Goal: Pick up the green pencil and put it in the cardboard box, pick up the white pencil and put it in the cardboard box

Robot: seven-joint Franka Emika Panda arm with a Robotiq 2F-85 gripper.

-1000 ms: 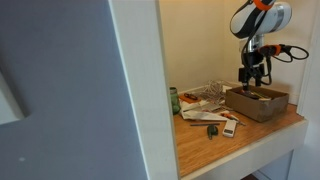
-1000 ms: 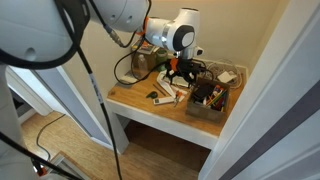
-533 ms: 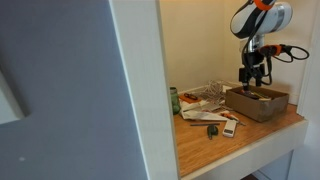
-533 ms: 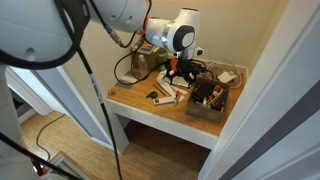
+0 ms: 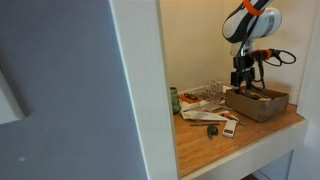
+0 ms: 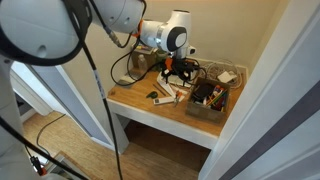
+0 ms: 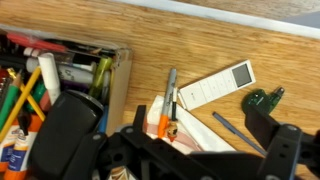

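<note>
The cardboard box (image 7: 121,72) is full of pens and markers at the left of the wrist view. It also shows in both exterior views (image 5: 259,102) (image 6: 206,104). A very thin dark stick, the green pencil (image 7: 231,128), lies on the wooden top between the papers and a small green lump (image 7: 262,99). My gripper (image 7: 175,135) is open and empty. It hangs above the papers just beside the box's edge (image 5: 240,76) (image 6: 173,69). I cannot make out a white pencil for sure.
A pale grey pen with an orange band (image 7: 169,98) lies partly on the papers, and a white remote-like slab (image 7: 214,86) lies on the wood beside them. An upright green container (image 5: 174,100) stands by the left wall. The shelf's front edge is near, with walls behind and at the sides.
My gripper has moved a little sideways and is still near the box's edge, over the papers and clutter. Nothing on the shelf has moved.
</note>
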